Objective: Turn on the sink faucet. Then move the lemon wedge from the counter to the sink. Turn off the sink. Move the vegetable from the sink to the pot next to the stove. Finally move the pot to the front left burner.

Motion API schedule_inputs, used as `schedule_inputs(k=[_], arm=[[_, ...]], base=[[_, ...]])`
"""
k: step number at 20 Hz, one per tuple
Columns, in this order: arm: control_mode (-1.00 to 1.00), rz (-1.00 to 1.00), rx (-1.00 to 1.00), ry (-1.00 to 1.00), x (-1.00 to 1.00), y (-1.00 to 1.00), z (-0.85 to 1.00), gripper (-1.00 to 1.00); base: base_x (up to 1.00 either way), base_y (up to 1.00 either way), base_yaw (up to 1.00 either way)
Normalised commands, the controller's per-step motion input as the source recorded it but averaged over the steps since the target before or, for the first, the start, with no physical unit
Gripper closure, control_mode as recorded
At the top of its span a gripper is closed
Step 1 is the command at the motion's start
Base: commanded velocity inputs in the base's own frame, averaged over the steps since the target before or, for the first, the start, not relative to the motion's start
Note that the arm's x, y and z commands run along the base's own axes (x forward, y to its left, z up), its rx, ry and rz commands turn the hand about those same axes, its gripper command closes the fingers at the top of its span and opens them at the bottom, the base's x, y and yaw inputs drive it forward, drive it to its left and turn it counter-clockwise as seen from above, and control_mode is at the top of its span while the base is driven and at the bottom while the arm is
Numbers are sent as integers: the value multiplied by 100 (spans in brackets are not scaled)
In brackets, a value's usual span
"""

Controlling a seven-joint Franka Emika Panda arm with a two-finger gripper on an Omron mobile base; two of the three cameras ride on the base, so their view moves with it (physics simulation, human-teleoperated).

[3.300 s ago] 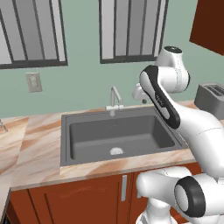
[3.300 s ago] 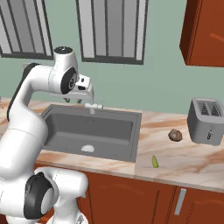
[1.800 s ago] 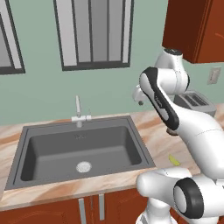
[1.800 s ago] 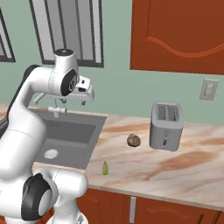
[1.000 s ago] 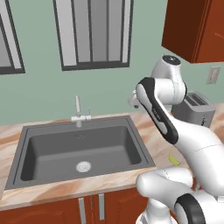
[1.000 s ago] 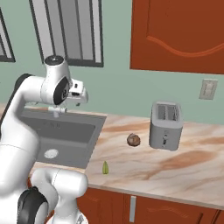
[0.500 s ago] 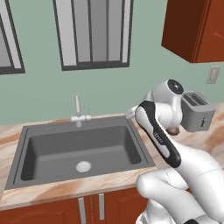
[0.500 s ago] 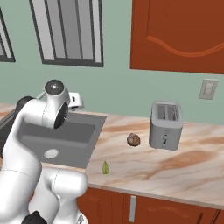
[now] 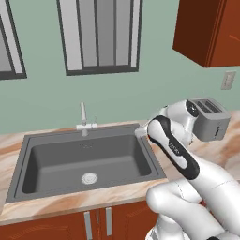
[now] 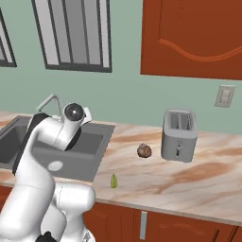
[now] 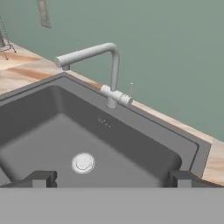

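My gripper is released, its two dark fingertips standing wide apart with nothing between them, hanging above the sink and looking down into the basin. Past the tips I see the round silver drain in the basin floor, and beyond it the sink faucet on the back rim, its spout pointing forward over the basin, the short crossbar with the levers at its foot. I cannot tell whether water is running.

From the left base view, the arm folds low over the right rim of the sink, the faucet at the middle of the back edge of the basin. A silver toaster stands on the counter to the right of the arm.

From the right base view, the lemon wedge lies on the counter near its front edge, just right of the sink's front right corner. A brown roundish lump sits farther back, just beside the toaster on its left.
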Motion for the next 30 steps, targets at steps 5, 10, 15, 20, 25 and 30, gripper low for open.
schedule_inputs(k=[5,10,15,20,25,30], arm=[[-100,7,0,-6,59,31,-16,-100],[-100,3,0,-6,36,23,-6,-100],[-100,8,-1,-13,22,26,-5,-100],[-100,12,-1,-13,27,34,-5,-100],[-100,6,0,-5,28,15,-11,-100],[-100,0,-1,-1,27,1,-16,-100]], base=[[0,0,0],[0,0,0],[0,0,0],[0,0,0],[0,0,0],[0,0,0]])
